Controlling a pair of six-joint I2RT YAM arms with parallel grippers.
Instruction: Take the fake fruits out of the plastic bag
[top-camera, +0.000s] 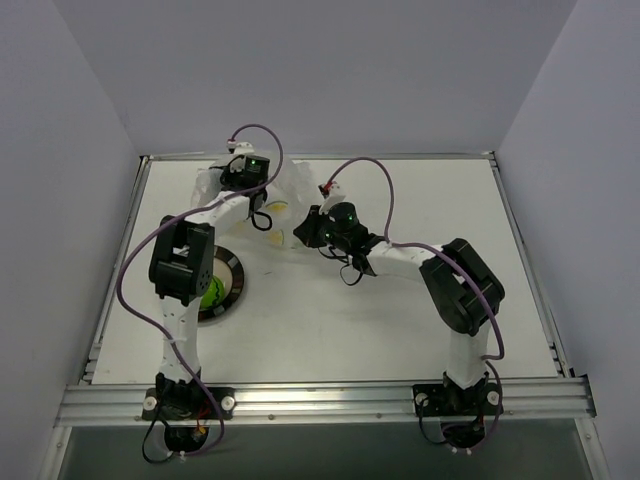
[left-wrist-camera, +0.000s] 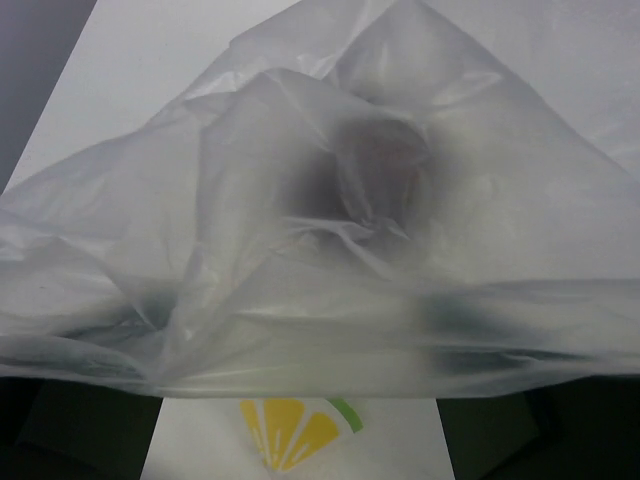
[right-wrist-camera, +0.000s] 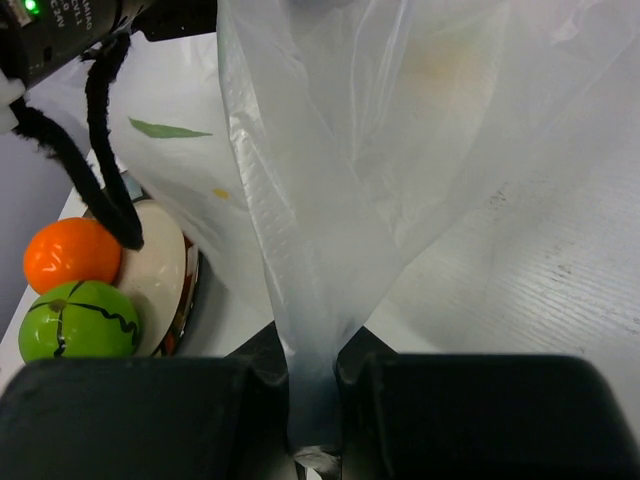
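The plastic bag lies crumpled at the far middle of the table. In the left wrist view the plastic bag fills the frame, with a yellow lemon-slice print low down and a dark brown fruit showing dimly through the film. My left gripper is open, its fingers far apart under the film. My right gripper is shut on a gathered fold of the plastic bag. An orange fruit and a green fruit rest on the plate.
The dark-rimmed plate sits at the left, partly under the left arm's elbow, with the green fruit showing. A black cable hangs in front of the plate. Grey walls close in the table on three sides.
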